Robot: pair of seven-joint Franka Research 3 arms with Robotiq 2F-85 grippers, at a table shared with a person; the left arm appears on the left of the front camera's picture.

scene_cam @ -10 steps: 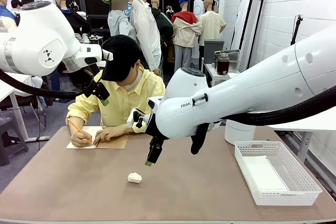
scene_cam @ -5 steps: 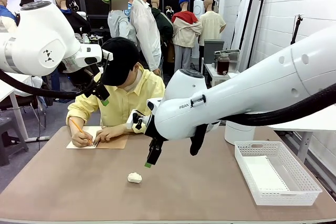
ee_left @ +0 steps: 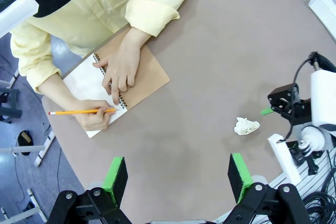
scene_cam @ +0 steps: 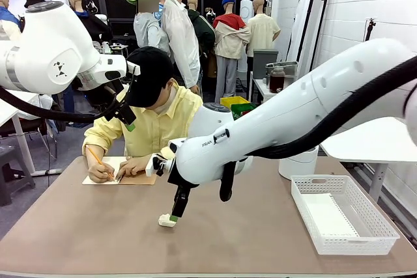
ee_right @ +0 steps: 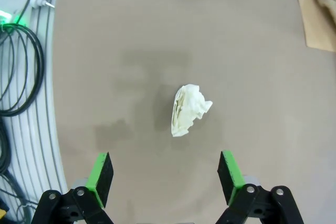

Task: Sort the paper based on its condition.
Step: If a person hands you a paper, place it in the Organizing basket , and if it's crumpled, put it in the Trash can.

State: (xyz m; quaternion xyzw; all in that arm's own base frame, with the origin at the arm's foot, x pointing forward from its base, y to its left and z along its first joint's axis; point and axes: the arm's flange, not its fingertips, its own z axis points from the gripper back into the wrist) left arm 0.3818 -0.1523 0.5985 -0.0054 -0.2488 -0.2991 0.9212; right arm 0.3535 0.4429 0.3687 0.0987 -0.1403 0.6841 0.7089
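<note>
A crumpled white ball of paper (scene_cam: 167,221) lies on the brown table near its front middle. My right gripper (scene_cam: 199,208) hangs just above it, open, and its green-padded fingers are still clear of the ball. In the right wrist view the crumpled paper (ee_right: 189,109) sits just ahead of the open right gripper (ee_right: 164,172), roughly centred between the pads. My left gripper (scene_cam: 125,116) is held high beside the person's cap. In its own view the left gripper (ee_left: 178,177) is open and holds nothing, far above the paper ball (ee_left: 246,126).
A person at the far side writes with a pencil in a spiral notebook (scene_cam: 140,176) with a tan cover (ee_left: 144,74). A white basket (scene_cam: 357,245) stands at the right, with what looks like a flat white sheet inside. A white cylinder (scene_cam: 296,162) stands behind it.
My right arm has swung left and down, bringing its open gripper from above the table's middle to just over the crumpled paper. The left arm has stayed put.
</note>
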